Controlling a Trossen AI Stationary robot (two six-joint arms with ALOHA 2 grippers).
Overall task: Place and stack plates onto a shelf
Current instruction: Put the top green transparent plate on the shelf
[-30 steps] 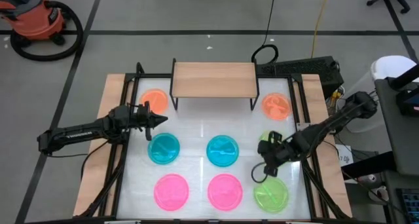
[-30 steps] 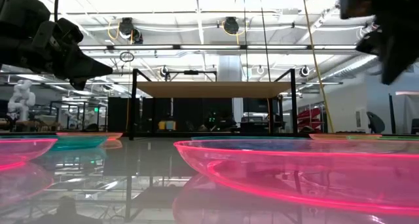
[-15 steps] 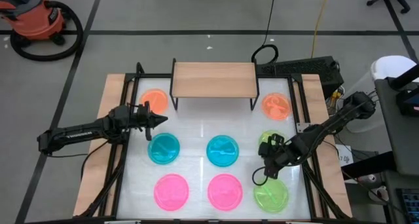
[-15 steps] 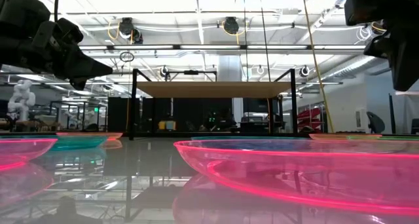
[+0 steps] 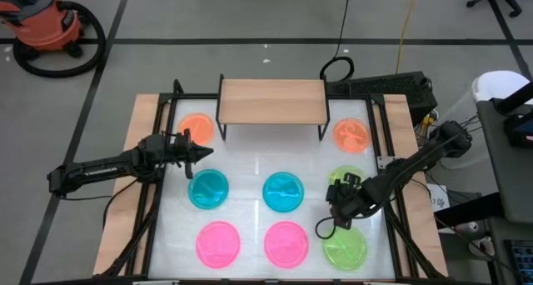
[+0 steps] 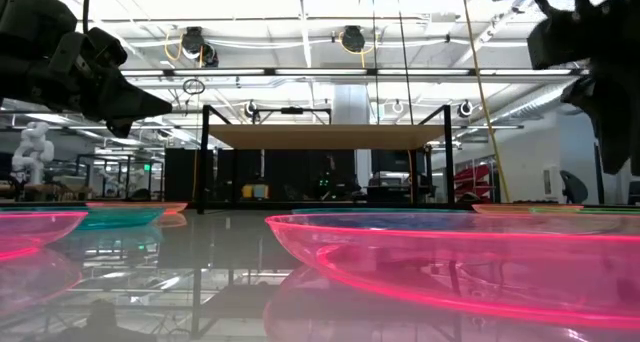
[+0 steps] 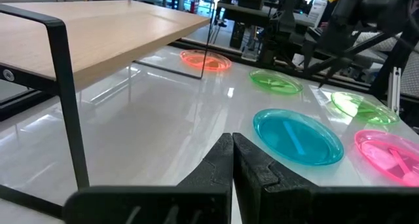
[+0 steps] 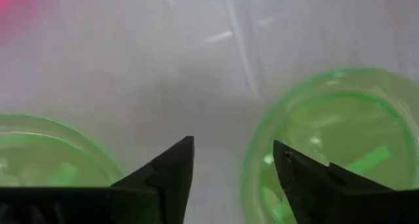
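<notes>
Hovering with fingers parted, the right gripper (image 5: 326, 227) hung between two lime plates (image 8: 330, 142), shelf (image 5: 271, 101) far off at 12 o'clock. Risk judged: one finger riding a rim, flipping or skidding that slick plate. Left gripper (image 7: 232, 165), closed and empty, waited at 9 o'clock.

Grey floor (image 5: 208, 18) crossed by dark lines around the bench (image 5: 250, 164). Orange-and-black shop vacuum (image 5: 46, 22) with coiled hose at the far left corner. Black cable (image 5: 343, 35) and yellow cable (image 5: 405, 27) trailing over the floor behind the bench. White bin (image 5: 498, 89) at the right edge. Long ceiling light strips (image 6: 300, 72) and ducting (image 6: 195, 44) overhead. Small white humanoid figure (image 6: 30, 152) far left among dark racks.
</notes>
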